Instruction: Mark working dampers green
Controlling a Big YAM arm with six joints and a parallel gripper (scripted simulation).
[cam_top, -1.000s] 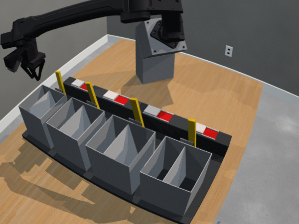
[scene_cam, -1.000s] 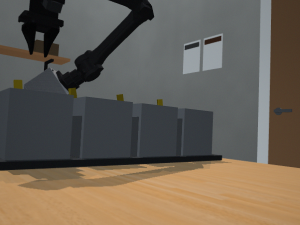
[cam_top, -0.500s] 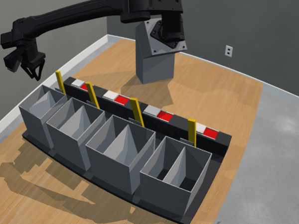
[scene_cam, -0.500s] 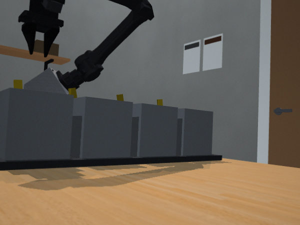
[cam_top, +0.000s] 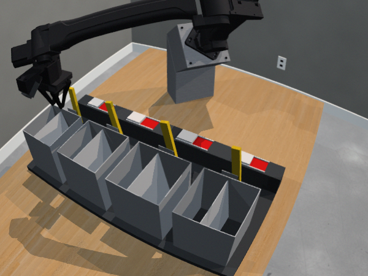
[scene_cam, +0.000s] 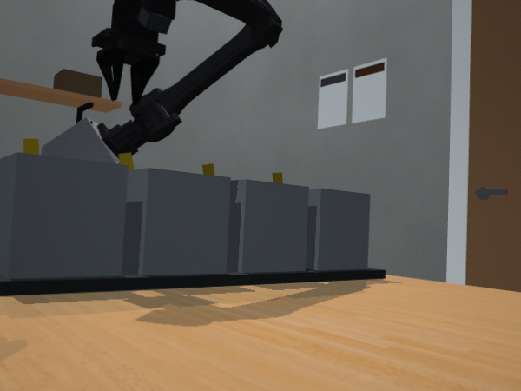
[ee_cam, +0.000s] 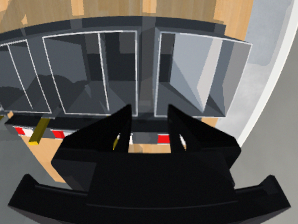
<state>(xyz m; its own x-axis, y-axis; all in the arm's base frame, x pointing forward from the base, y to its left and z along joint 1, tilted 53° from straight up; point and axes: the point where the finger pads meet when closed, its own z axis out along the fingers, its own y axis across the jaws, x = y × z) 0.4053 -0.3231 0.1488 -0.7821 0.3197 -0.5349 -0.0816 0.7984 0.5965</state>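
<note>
Surface: the wooden surface (cam_top: 270, 101) (scene_cam: 304, 339) (ee_cam: 135, 7) carries everything.
Dampers: four grey dampers (cam_top: 135, 196) (scene_cam: 184, 222) (ee_cam: 146, 75) stand in a row, towards the surface's edge opposite the arm's mount.
Gripper: the gripper (cam_top: 58, 107) (scene_cam: 125, 102) (ee_cam: 149, 109) hangs above the row, fingers partly apart, nothing between them.
Levers: a yellow lever (cam_top: 169, 138) or its neighbour could be knocked by a slanting descent; forcing a jammed one might drag its damper.
Sliders: all red (cam_top: 203, 143) (ee_cam: 163, 139); a cover pushed untested might mark a faulty damper green.

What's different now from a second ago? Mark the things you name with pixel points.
The gripper (cam_top: 57, 107) (scene_cam: 125, 102) (ee_cam: 149, 109) has shifted rightward and slightly lower in both the top and exterior pictures, toward the leftmost damper (cam_top: 40, 153) (scene_cam: 65, 217) in the top view. Nothing was picked up or let go. The yellow levers (cam_top: 114, 116) (scene_cam: 31, 147) (ee_cam: 40, 131) look unmoved, and all four status sliders (cam_top: 150, 123) (ee_cam: 163, 139) still show red.
</note>
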